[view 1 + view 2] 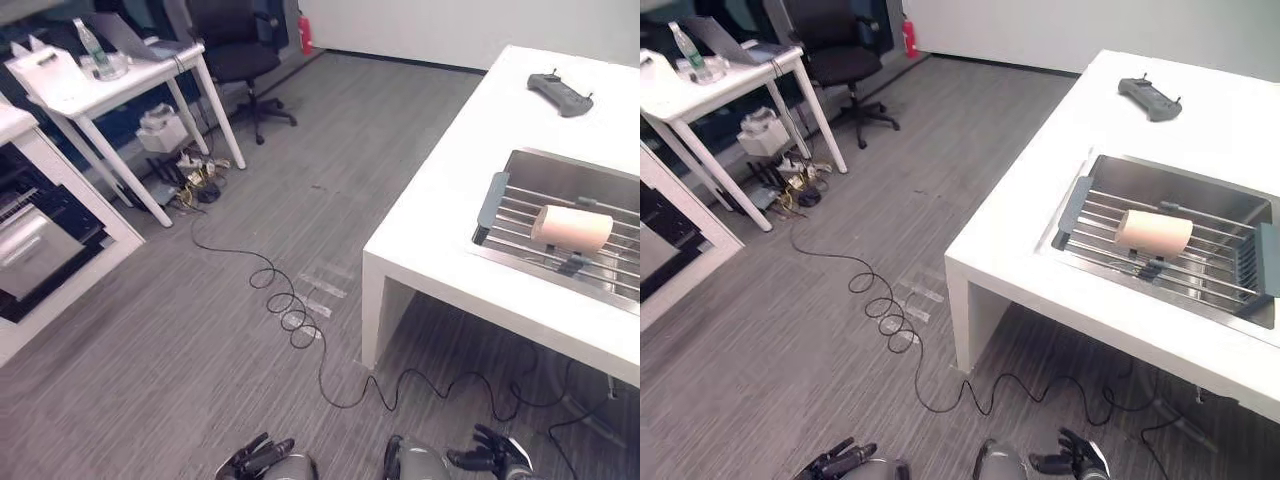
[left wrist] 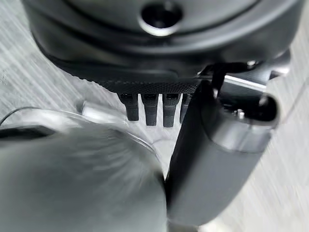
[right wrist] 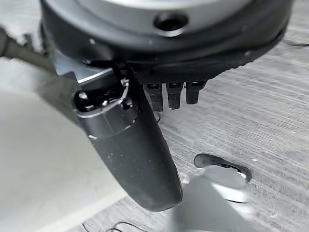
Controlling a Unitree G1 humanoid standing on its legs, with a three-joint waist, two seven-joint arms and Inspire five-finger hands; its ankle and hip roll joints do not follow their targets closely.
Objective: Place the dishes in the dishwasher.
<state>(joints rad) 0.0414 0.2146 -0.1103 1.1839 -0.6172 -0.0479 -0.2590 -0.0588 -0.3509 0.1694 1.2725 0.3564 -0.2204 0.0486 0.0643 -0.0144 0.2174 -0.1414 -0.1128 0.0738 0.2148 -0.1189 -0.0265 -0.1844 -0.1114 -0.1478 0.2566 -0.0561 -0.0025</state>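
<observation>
A beige cup [image 1: 571, 228] lies on its side on a wire rack [image 1: 520, 215] set over the steel sink [image 1: 560, 165] in the white counter [image 1: 450, 170] at the right. At the far left stands a white unit [image 1: 30, 250] with a dark open front and racks inside. My left hand [image 1: 262, 458] and right hand [image 1: 490, 452] hang low over the floor at the bottom, far from the cup. In the wrist views the left hand's fingers [image 2: 149, 108] and the right hand's fingers [image 3: 174, 94] are relaxed and hold nothing.
A dark handheld controller [image 1: 561, 93] lies on the counter's far side. A white table [image 1: 100, 90] with a bottle [image 1: 92, 45] and a black office chair [image 1: 235, 50] stand at the back left. Open grey floor [image 1: 280, 200] lies between unit and counter.
</observation>
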